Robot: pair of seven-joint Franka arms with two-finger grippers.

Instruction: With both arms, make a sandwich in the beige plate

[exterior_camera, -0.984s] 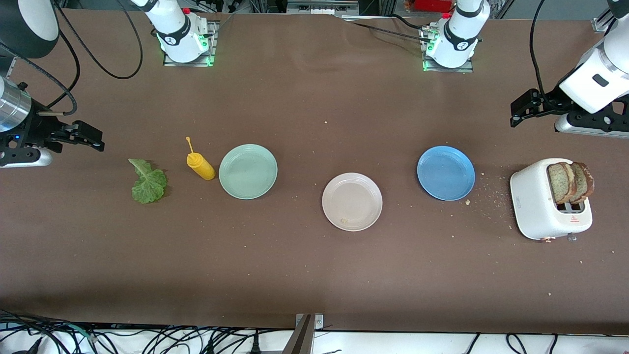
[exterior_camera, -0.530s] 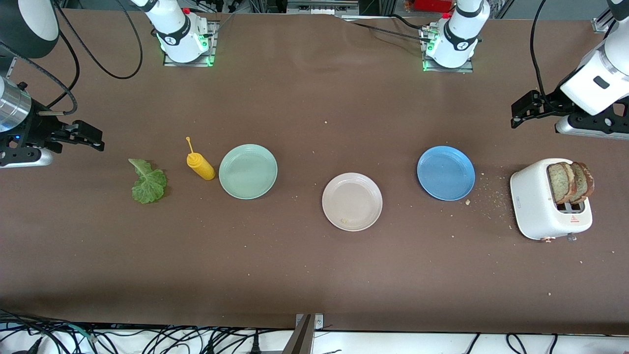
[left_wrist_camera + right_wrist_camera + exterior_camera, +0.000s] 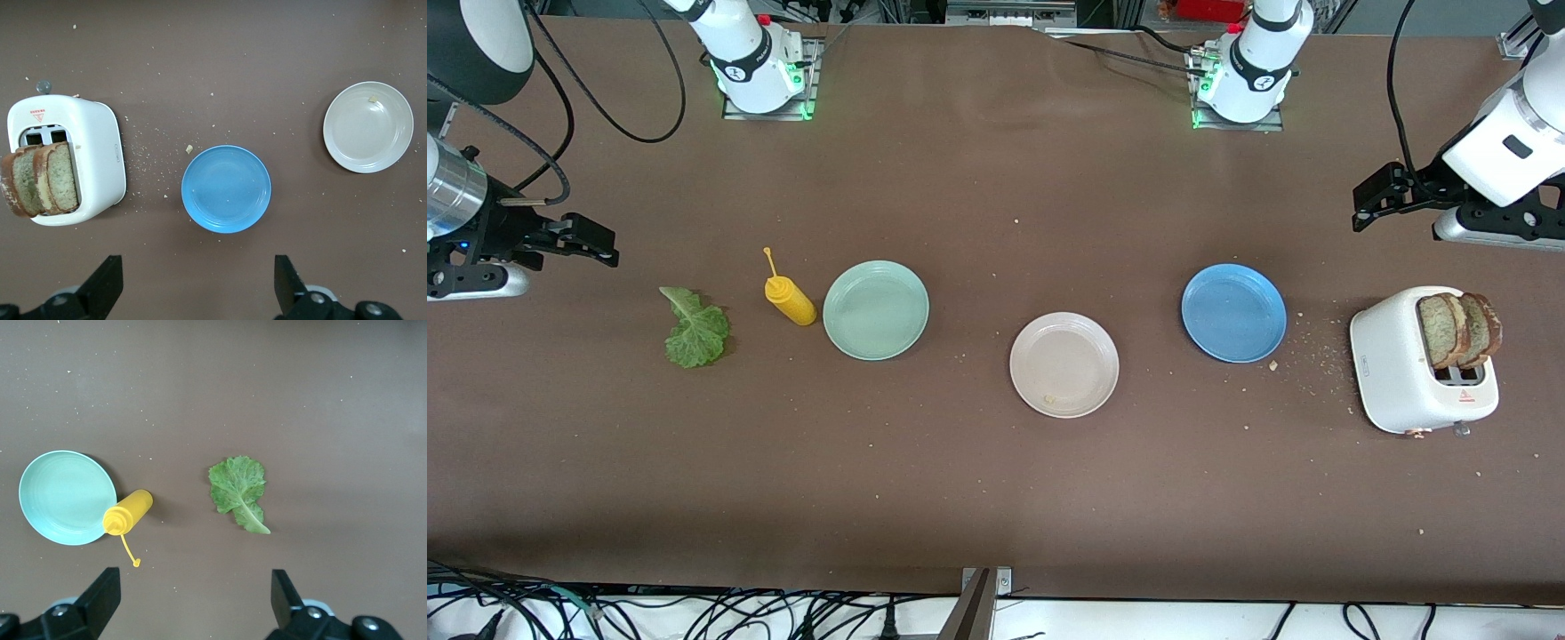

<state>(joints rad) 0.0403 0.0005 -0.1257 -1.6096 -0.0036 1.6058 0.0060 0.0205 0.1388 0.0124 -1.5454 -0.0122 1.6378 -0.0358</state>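
Right gripper [image 3: 596, 244] hangs over bare table at the right arm's end, fingers pointing straight down at the table; jaws wide open, holding nothing. Its wrist view looks straight down at the lettuce [image 3: 239, 490], the mustard bottle [image 3: 127, 513] and the green plate [image 3: 67, 497].

On the table from that end: lettuce [image 3: 694, 329] lying flat, then the mustard bottle [image 3: 789, 298], on its side, just beside the green plate [image 3: 876, 309].

Beige plate [image 3: 1064, 364] sits mid-table, nearer the front camera than the other two plates. It holds only a small crumb; no bread or lettuce on it yet.

Blue plate [image 3: 1233, 312] comes next, with crumbs scattered between it and the toaster [image 3: 1400, 364]. Two bread slices [image 3: 1458, 331] stand in the toaster's slots, sticking out the top.

Left gripper [image 3: 1374, 196] hangs over bare table near the toaster, at the left arm's end; forearm slopes down to it. Jaws wide open, empty. Its fingers [image 3: 107, 283] frame the toaster [image 3: 93, 157], blue plate [image 3: 227, 189] and beige plate [image 3: 368, 127] in the left wrist view.
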